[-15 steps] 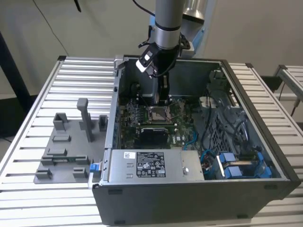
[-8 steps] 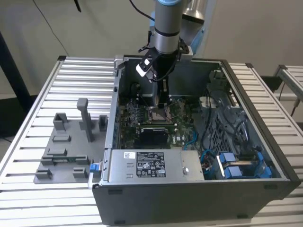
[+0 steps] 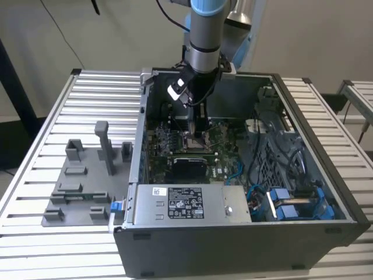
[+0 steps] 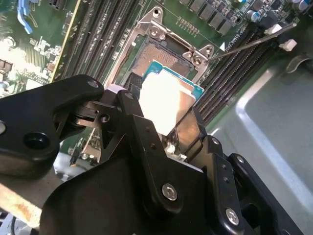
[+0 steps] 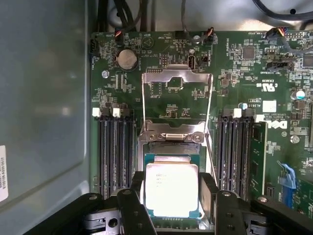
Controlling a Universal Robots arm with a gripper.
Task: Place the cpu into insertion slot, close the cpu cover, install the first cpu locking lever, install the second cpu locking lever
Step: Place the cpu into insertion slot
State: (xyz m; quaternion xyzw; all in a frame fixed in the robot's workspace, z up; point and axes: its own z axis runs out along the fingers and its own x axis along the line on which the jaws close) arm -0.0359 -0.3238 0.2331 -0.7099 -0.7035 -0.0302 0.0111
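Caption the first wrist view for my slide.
The hand holds the cpu over the insertion slot, with the cpu cover open.

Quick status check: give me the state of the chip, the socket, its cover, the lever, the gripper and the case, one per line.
cpu, gripped, over the insertion slot, not visibly seated.
insertion slot, uncovered, part of its dark centre showing.
cpu cover, flipped open.
locking lever, released, not latched.
gripper, shut on the cpu.
computer case, open, side panel off.
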